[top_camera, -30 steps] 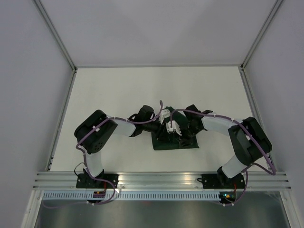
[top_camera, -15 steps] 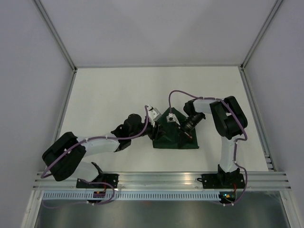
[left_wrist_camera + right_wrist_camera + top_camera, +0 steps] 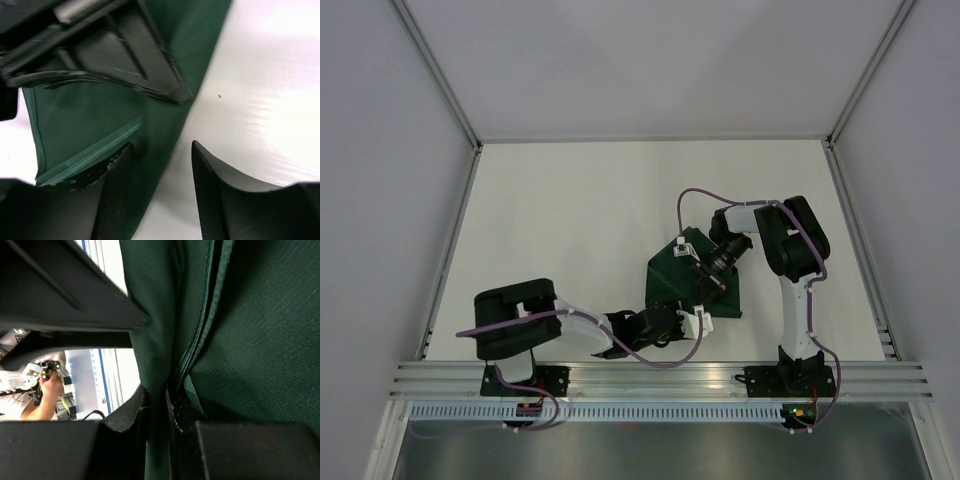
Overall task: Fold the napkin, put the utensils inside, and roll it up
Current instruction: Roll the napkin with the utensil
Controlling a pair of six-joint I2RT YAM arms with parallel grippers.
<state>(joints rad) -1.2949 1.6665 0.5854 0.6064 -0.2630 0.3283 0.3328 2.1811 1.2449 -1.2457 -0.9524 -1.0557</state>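
Observation:
The dark green napkin (image 3: 672,277) lies folded on the table in front of the arms, and it also shows in the left wrist view (image 3: 95,120) and the right wrist view (image 3: 250,315). My right gripper (image 3: 704,274) sits over the napkin's middle and is shut on a fold of the cloth (image 3: 156,405). My left gripper (image 3: 688,313) lies low at the napkin's near edge. It is open (image 3: 160,165), with one finger on the cloth's edge and the other over bare table.
The white table (image 3: 570,200) is bounded by grey walls and by an aluminium rail (image 3: 650,375) along the near edge. The right gripper's black finger (image 3: 125,60) hangs close above the left gripper.
My left arm has swung back from the napkin's left side and reached along the near edge to the napkin's near corner. My right gripper stays on the napkin, which has shifted slightly right.

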